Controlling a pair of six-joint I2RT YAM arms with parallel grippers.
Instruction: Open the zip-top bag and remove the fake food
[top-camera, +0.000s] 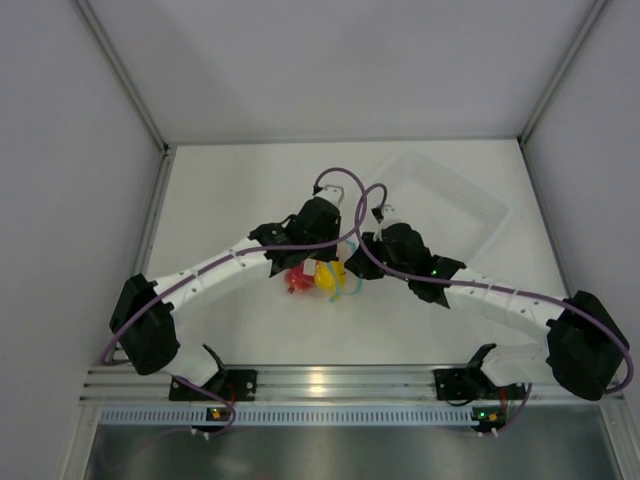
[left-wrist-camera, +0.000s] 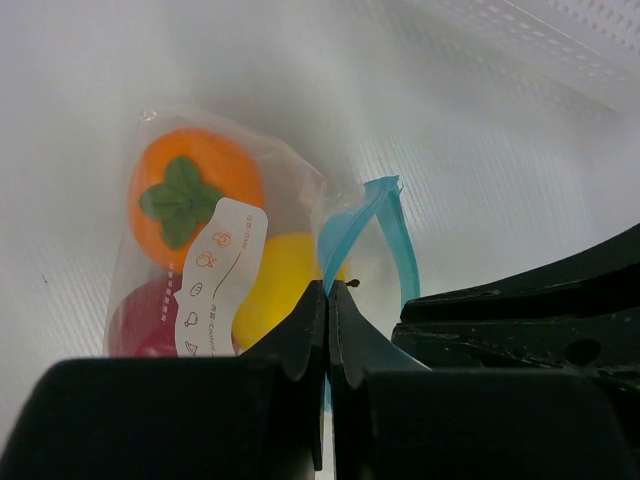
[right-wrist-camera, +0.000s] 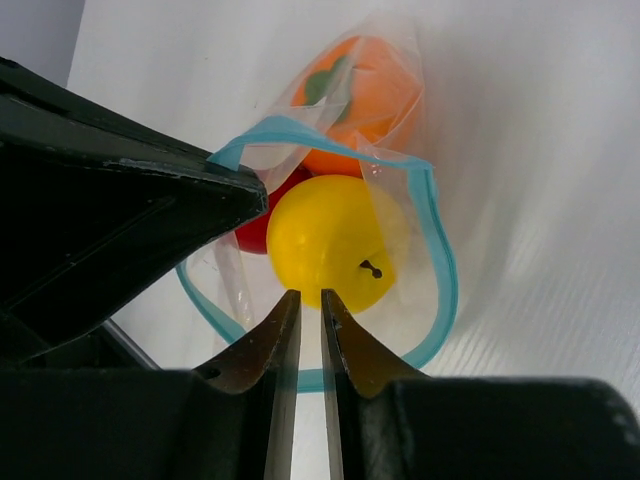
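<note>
Left wrist: left gripper (left-wrist-camera: 327, 290) jaws tight on zip-top bag (left-wrist-camera: 240, 260), seemingly.

Crinkly clear zip-top bag (right-wrist-camera: 415, 215), blue zip rim open in a loop, pinched by left gripper (left-wrist-camera: 328, 290). Inside, yellow fruit (right-wrist-camera: 325, 245) nearest the right fingertips, red fruit (right-wrist-camera: 258, 230) beside it, orange fruit (right-wrist-camera: 360, 95) farthest.

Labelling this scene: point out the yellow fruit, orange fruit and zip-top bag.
yellow fruit (right-wrist-camera: 325, 235), right wrist view, its front.
orange fruit (left-wrist-camera: 235, 170), left wrist view, orange skin.
zip-top bag (left-wrist-camera: 345, 230), left wrist view, blue strip.
</note>
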